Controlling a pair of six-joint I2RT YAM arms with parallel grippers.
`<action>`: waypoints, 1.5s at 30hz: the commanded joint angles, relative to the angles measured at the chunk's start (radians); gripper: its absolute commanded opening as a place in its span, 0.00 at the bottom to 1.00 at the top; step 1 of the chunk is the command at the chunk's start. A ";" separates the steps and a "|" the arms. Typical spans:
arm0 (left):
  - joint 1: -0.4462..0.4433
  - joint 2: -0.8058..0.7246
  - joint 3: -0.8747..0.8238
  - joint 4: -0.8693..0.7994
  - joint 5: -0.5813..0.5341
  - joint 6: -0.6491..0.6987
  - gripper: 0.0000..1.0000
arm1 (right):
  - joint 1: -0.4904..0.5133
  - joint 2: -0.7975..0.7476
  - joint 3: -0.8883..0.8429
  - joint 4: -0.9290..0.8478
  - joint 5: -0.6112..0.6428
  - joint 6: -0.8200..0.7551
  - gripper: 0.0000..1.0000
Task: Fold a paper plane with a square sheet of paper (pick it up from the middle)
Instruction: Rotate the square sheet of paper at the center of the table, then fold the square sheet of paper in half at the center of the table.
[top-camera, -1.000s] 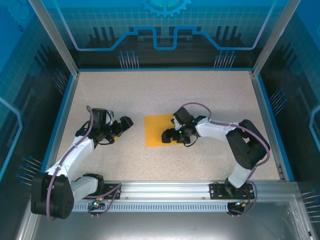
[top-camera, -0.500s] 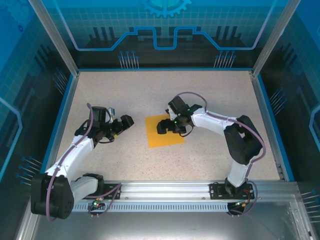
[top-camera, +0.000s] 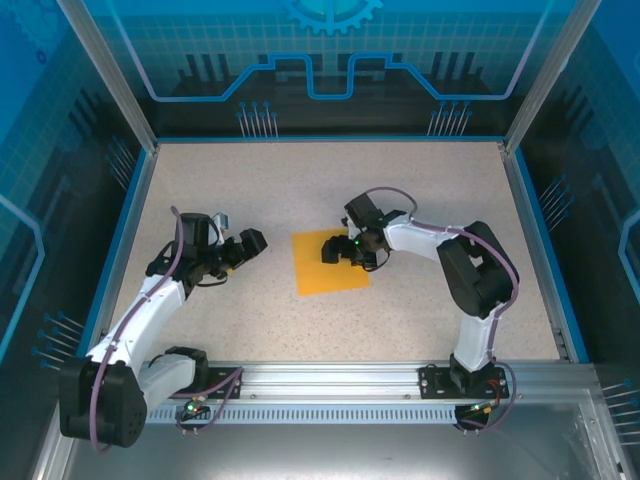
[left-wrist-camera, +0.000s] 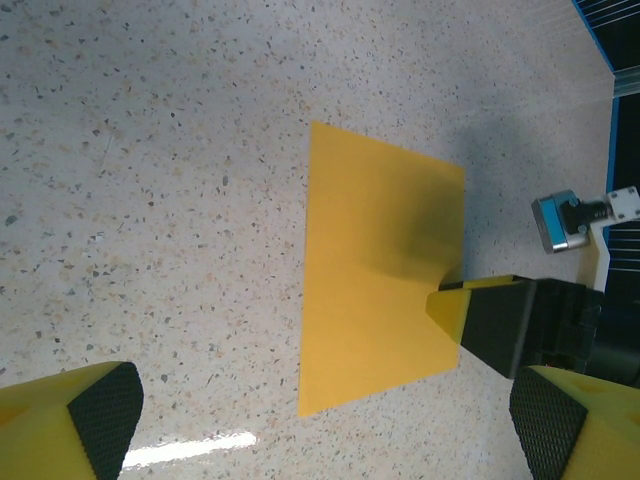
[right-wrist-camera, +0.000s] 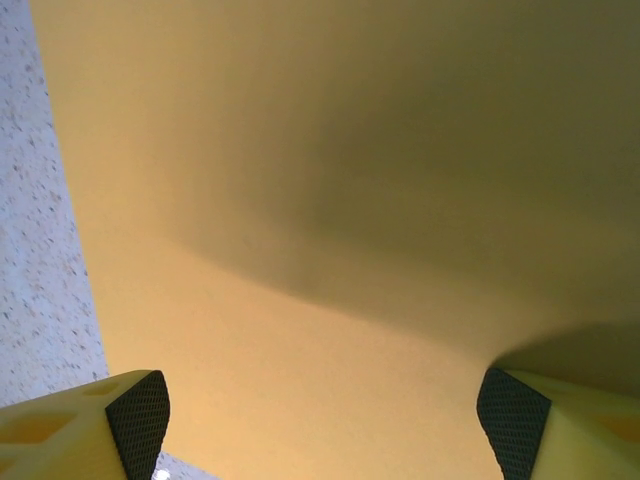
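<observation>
Straddling the square sheet of paper (top-camera: 325, 272): right gripper (top-camera: 337, 250) jaws spread, sheet directly below; left gripper (top-camera: 244, 250) spread, farther off.

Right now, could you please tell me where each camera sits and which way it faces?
Top external: above and behind the bases, looking down on the speckled table; both arms, left gripper and right gripper show.
Left wrist: beside the thin orange-yellow square sheet of paper, looking down at it; own fingers at bottom corners.
Right wrist: close over the sheet; own fingers.
All three share the sheet.
</observation>
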 joint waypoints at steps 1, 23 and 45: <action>0.007 -0.007 -0.002 0.036 0.022 0.012 0.98 | -0.024 -0.038 -0.104 -0.063 0.045 0.017 0.87; 0.007 -0.081 0.012 0.108 -0.139 -0.011 0.99 | 0.037 -0.396 0.037 -0.213 0.360 -0.093 0.99; 0.009 0.025 0.036 0.088 0.004 0.058 0.98 | 0.153 0.017 0.267 -0.422 0.411 0.060 0.94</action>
